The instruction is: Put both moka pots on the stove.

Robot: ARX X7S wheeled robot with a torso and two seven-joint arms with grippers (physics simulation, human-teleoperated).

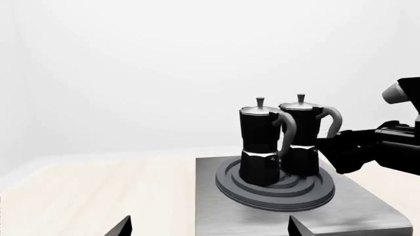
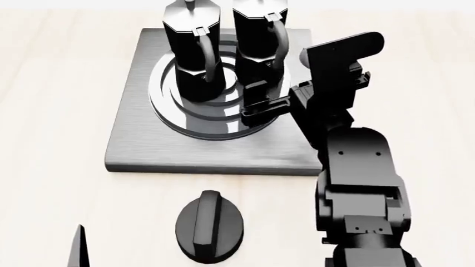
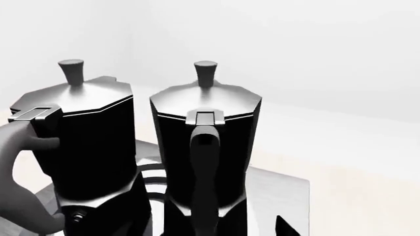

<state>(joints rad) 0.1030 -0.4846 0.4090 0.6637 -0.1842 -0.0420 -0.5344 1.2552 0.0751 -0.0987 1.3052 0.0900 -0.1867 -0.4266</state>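
Both moka pots stand upright side by side on the ring burner of the stove [image 2: 133, 144]: the left moka pot [image 2: 191, 50] and the right moka pot [image 2: 258, 39]. My right gripper [image 2: 256, 108] is low at the right pot's handle side. In the right wrist view the jaws stand apart on either side of that pot's handle [image 3: 203, 162], with a gap showing beside one fingertip [image 3: 284, 227]. My left gripper [image 1: 208, 228] is open and empty, well back from the stove [image 1: 367, 206], looking at both pots [image 1: 261, 142].
A squat black round knob [image 2: 209, 226] lies on the light wooden table in front of the stove. One left fingertip [image 2: 78, 247] shows at the near left. The right arm [image 2: 356, 183] reaches over the stove's near right corner.
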